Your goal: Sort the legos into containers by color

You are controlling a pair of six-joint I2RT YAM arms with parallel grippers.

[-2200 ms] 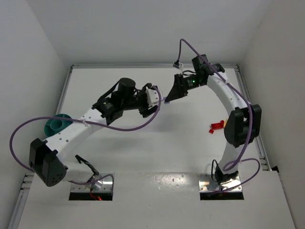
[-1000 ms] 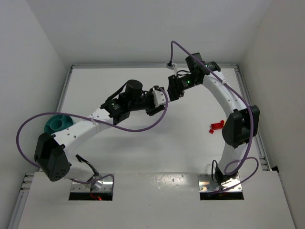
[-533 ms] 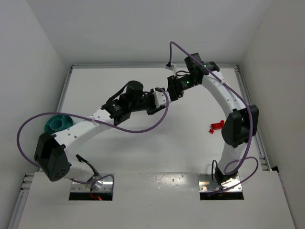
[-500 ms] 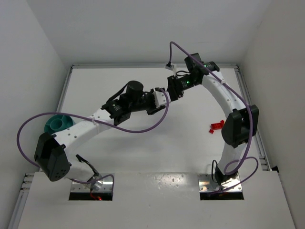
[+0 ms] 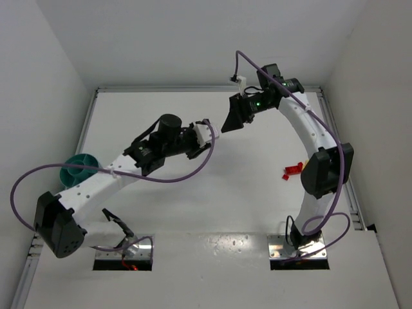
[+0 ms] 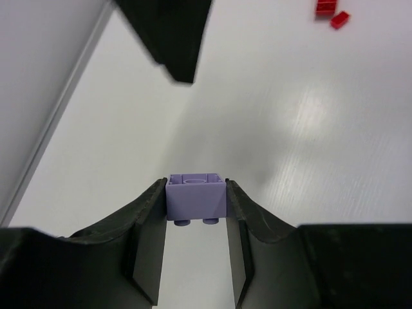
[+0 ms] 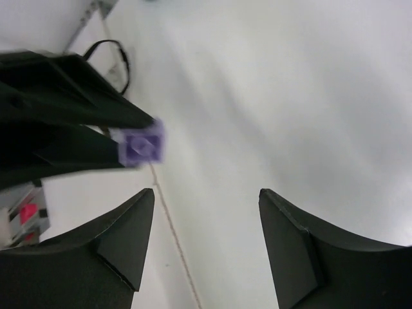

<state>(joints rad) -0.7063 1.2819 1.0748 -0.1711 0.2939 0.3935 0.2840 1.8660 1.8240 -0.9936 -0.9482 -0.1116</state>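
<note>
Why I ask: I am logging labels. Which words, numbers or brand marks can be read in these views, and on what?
None can be read.
The purple lego held in the left fingers shows no legible mark.
The red legos, the teal bowl, the left arm and the right arm show no lettering; any there is too small to tell.

The white worktop (image 5: 212, 193) is smooth and faintly glossy, with a raised rail along its left, right and far edges. Two small red legos (image 5: 293, 170) lie on it at the right side, close together; whether they touch cannot be told. A round teal bowl (image 5: 74, 172) sits at the left edge, partly covered by an arm. Two silver base plates (image 5: 318, 261) sit at the near edge, well apart.
</note>
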